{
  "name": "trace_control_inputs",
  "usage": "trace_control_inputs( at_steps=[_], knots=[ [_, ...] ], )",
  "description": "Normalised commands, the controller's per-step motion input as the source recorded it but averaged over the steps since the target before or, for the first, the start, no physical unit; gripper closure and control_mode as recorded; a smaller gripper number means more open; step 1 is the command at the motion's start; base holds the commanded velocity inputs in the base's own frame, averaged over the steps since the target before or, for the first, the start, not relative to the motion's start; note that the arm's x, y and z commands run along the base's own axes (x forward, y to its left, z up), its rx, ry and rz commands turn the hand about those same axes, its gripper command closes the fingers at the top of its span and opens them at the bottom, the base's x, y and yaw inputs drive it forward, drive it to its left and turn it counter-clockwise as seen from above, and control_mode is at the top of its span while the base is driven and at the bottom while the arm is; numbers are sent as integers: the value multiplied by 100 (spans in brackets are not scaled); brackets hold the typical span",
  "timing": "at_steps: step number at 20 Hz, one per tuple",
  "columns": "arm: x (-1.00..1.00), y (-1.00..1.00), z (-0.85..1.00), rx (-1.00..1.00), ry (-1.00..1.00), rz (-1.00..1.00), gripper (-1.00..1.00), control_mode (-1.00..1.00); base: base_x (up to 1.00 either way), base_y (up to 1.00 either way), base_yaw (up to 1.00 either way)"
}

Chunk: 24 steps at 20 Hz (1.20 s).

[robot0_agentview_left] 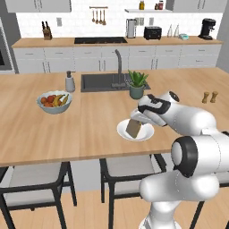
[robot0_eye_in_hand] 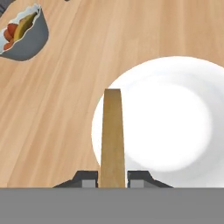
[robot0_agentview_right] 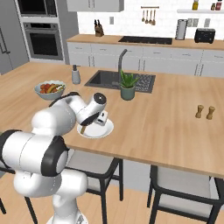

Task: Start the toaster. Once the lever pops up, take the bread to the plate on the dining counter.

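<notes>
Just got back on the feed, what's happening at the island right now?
The robot's tool is shut on the bread, holding the slice on edge over the white plate on the dining counter. The slice hangs at the plate's near rim and isn't laid flat yet. The fruit bowl sits off to the left, and the toaster is back on the far counter.
</notes>
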Motion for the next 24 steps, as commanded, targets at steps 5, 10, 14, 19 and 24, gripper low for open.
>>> trace_control_inputs(
  at_steps=[5, 10, 14, 19, 24],
  knots=[
    [31, 0, -3, 0, 0, 0, 100, -100, 0, 0, 0],
    [4, 0, -25, 0, 0, 0, 100, -100, 0, 0, 0],
    [0, -6, -29, 0, 0, 0, 100, -100, 0, 0, 0],
    [6, -5, -3, 0, 0, 0, 100, -100, 0, 0, 0],
    [8, -1, 0, 0, 0, 0, 100, -100, 0, 0, 0]
  ],
)
